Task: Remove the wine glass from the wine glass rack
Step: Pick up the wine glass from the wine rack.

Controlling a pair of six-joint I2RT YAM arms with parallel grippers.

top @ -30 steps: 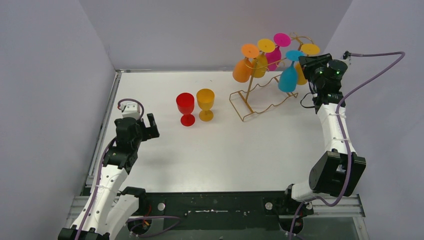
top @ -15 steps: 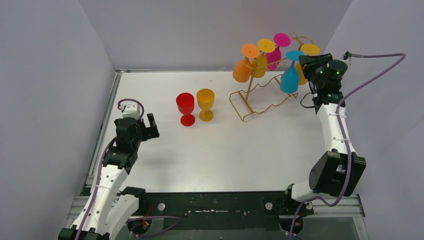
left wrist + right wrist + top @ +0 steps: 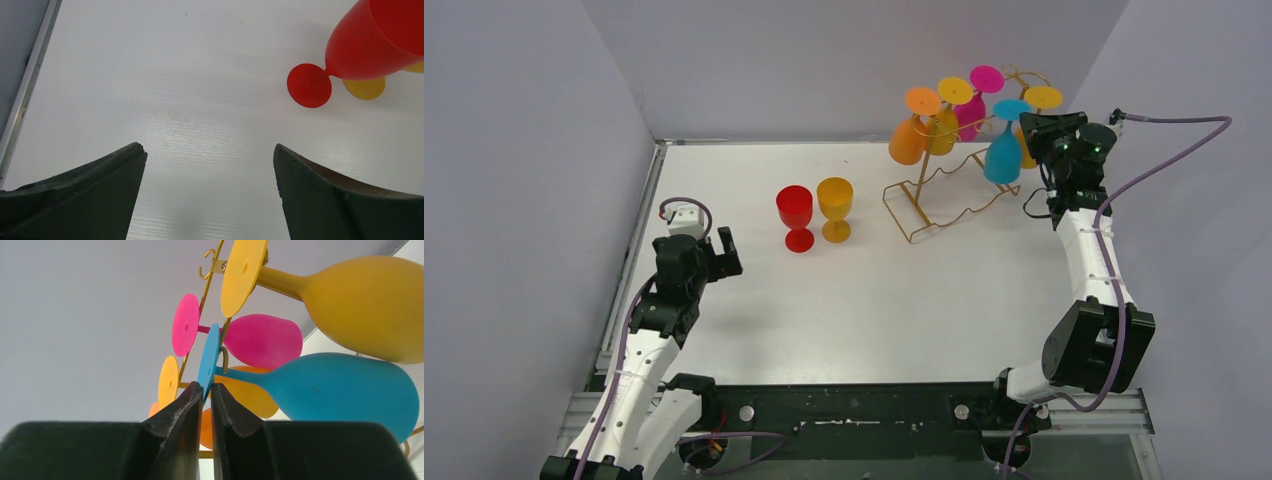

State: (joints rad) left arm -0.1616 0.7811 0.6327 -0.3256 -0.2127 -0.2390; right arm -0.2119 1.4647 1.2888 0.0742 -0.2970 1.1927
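Blue wine glass (image 3: 1003, 156) hanging upside down on the gold wire rack (image 3: 921, 200), at the far right side of the white table (image 3: 874, 310). Round blue foot up top, stem caught in a loop of the rack, bowl pointing down. Same rack also holding an orange glass (image 3: 909, 142), a yellow glass (image 3: 944, 132), a pink glass (image 3: 971, 117) and a second yellow glass (image 3: 1044, 97), all upside down too.

Right gripper (image 3: 206, 388) up high by the top of the rack, right at the blue wine glass. Jaws almost shut, pinching the thin edge of the blue foot between the two black fingertips. From the right wrist camera: blue foot going straight down into the tiny gap, big blue bowl off to the right, pink glass behind it, yellow bowl above.

Left gripper (image 3: 210, 155) well above the table on the near left side, well apart from the rack. Jaws wide open over bare table.

Red wine glass (image 3: 795, 212) and standing yellow glass (image 3: 835, 205) upright on the table, side by side and very close, between the left gripper and the rack. Red foot and part of the red bowl showing in the left wrist camera, up in the far right corner.
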